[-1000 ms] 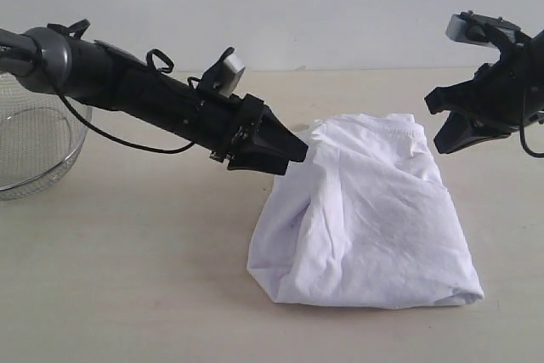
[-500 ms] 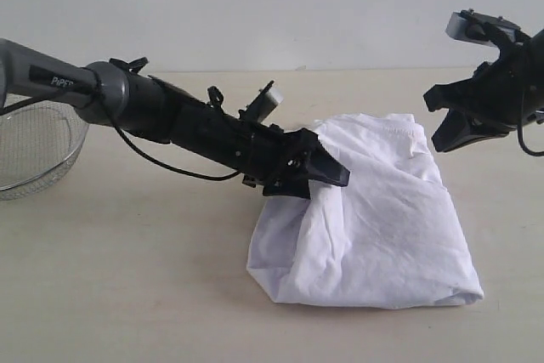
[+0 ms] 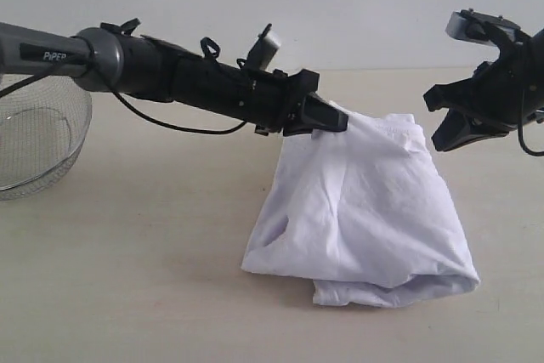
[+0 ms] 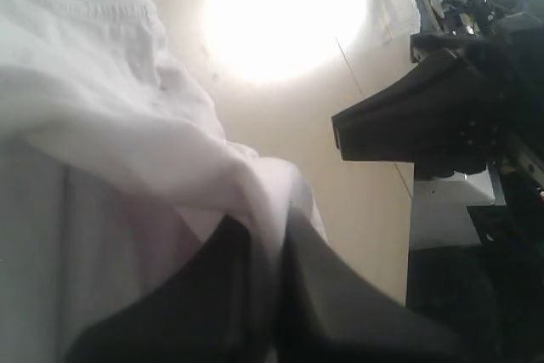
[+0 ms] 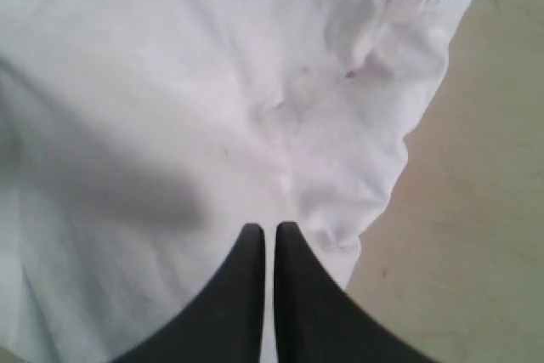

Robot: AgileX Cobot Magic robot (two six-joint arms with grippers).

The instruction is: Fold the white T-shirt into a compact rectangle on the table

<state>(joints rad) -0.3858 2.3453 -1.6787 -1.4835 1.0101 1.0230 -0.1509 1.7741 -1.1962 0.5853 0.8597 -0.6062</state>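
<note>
The white T-shirt (image 3: 365, 210) lies bunched on the table (image 3: 153, 235), its upper left edge pulled up off the surface. My left gripper (image 3: 333, 120) is shut on that raised edge; in the left wrist view the cloth (image 4: 110, 159) is pinched between the dark fingers (image 4: 340, 295). My right gripper (image 3: 444, 125) hangs in the air beside the shirt's upper right corner, shut with nothing in it. The right wrist view looks down past its closed tips (image 5: 269, 231) onto the wrinkled white fabric (image 5: 195, 108) and a hemmed edge. The shirt's lettering is hidden.
A round wire-mesh basket (image 3: 34, 146) stands at the far left of the table. A pale wall rises behind the table's far edge. Bare tabletop (image 5: 476, 235) shows beside the shirt in the right wrist view.
My left gripper moved in over the shirt's upper left edge, shut on it and lifted it, so the shirt's left side now hangs from it. The right arm stayed put.
</note>
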